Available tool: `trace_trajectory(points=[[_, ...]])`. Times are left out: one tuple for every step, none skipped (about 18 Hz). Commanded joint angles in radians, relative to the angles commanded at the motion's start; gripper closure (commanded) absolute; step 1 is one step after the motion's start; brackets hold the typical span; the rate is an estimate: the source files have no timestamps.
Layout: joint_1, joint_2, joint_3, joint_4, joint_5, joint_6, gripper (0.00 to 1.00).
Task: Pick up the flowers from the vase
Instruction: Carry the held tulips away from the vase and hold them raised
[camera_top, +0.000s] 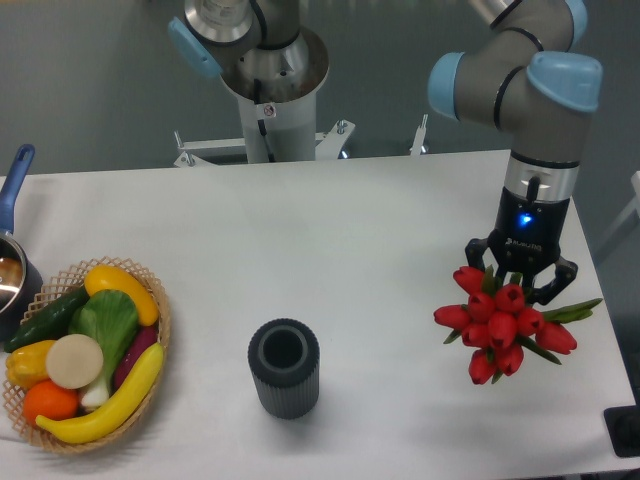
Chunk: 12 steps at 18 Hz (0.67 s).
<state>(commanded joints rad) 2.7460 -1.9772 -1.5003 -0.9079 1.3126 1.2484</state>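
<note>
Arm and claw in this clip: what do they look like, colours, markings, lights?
The arm is grey metal tubing with light blue joint caps. Its wrist ends in a silver band, then a black body showing a glowing blue light and small white lettering. The claw is black, with two dark fingers. No loose cables show.

We count one bunch of flowers (500, 325) right under the gripper (521, 276), and in it about nine red buds, though some overlap and the exact number is hard to tell. We see one vase (284, 367), well apart from the gripper on its far side. Farther off the same way stands one basket (160, 312); in it we count roughly seven vegetables, a few partly hidden. At the table's far edge from the gripper there is one saucepan (14, 250).
</note>
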Motion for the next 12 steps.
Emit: trace_trajectory(points=[[-0.014, -0.002, 0.006, -0.011, 0.041, 0.023, 0.91], [-0.029, -0.003, 0.011, -0.017, 0.078, 0.031, 0.91], [-0.044, -0.009, 0.011, -0.016, 0.106, 0.031, 0.91], [-0.052, -0.011, 0.012, -0.016, 0.126, 0.031, 0.91], [-0.054, -0.015, 0.015, -0.017, 0.138, 0.031, 0.91], [-0.058, -0.015, 0.018, -0.017, 0.142, 0.031, 0.91], [-0.060, -0.015, 0.023, -0.019, 0.143, 0.031, 0.91], [-0.060, -0.015, 0.025, -0.022, 0.143, 0.031, 0.91], [-0.060, -0.015, 0.026, -0.028, 0.145, 0.031, 0.92], [-0.060, -0.015, 0.028, -0.035, 0.152, 0.031, 0.92], [-0.060, -0.015, 0.029, -0.042, 0.161, 0.032, 0.92], [-0.066, -0.017, 0.029, -0.043, 0.169, 0.031, 0.92]])
